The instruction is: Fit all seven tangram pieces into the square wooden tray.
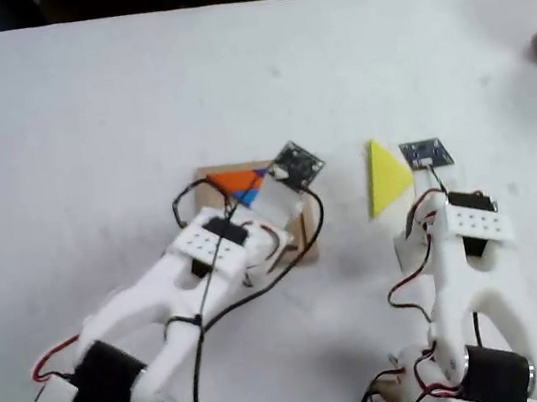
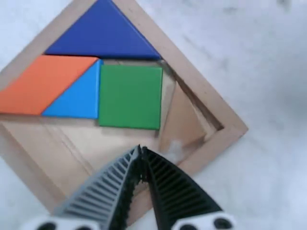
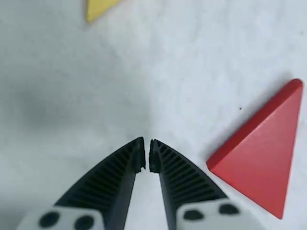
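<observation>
The left tool (image 2: pixel 141 160), tips pressed together, hangs over the bare part of the wooden tray (image 2: pixel 192 76), near the green square (image 2: pixel 130 96). The right tool (image 3: pixel 146 155), also closed, is over the bench (image 3: pixel 72 86). The red triangle (image 3: pixel 261 158) lies just beside it and the yellow triangle (image 3: pixel 98 8) farther off.

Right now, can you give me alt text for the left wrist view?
The left gripper, shut, hangs over the bare part of the wooden tray. Seated in the tray: dark blue triangle, orange parallelogram, light blue triangle, green square.
</observation>
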{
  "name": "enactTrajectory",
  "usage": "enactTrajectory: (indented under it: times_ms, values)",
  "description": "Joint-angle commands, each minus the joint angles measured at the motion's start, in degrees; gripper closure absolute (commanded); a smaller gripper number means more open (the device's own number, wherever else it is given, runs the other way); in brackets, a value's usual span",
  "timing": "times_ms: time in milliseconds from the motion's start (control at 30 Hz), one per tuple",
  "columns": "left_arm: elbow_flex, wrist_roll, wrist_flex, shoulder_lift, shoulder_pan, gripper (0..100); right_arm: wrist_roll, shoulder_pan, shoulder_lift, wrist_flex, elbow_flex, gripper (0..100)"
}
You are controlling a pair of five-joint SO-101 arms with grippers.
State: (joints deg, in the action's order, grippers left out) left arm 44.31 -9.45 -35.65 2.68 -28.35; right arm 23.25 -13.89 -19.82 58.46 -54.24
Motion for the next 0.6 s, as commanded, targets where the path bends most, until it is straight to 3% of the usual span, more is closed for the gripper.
enactTrajectory:
  times_ms: [0,567]
  values:
    - [-2.73,-0.53,-1.32,0.22,-1.71,98,0.70,-0.22,-1.98,-0.75,0.35,98.1]
    - [-2.99,-0.53,-1.67,0.13,-7.25,98,0.79,-0.22,-1.98,-1.45,0.26,98.1]
